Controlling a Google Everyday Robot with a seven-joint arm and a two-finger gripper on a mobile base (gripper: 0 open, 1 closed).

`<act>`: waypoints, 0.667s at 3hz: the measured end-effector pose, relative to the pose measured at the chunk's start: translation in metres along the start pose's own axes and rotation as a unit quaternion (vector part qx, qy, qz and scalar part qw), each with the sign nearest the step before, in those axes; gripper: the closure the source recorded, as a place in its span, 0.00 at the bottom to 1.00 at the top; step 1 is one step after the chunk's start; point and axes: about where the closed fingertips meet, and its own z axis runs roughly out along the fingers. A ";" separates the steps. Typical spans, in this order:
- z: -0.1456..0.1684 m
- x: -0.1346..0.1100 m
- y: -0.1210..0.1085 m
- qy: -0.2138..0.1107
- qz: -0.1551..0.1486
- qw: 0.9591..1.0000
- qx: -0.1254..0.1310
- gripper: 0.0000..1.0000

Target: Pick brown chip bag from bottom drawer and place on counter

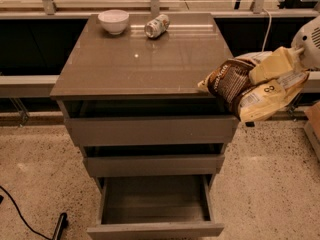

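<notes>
pale two-finger gripper [274, 74] at the right edge of the frame was clamped on the crinkled brown chip bag [227, 81], dark brown above and pale yellow below, holding it in the air by the right front corner of the glossy grey-brown counter [140, 64]. whether the bag touched that corner, i couldn't tell. the narrow grey bottom drawer [155, 204] stood pulled open at lower centre. a white bowl [113, 21] and a printed drink can [156, 25], lying on its side, sat near the counter's far edge.
</notes>
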 end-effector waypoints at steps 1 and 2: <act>-0.002 0.024 0.007 0.032 -0.011 0.999 0.003 1.00; 0.007 0.051 0.012 0.078 -0.015 0.997 0.016 1.00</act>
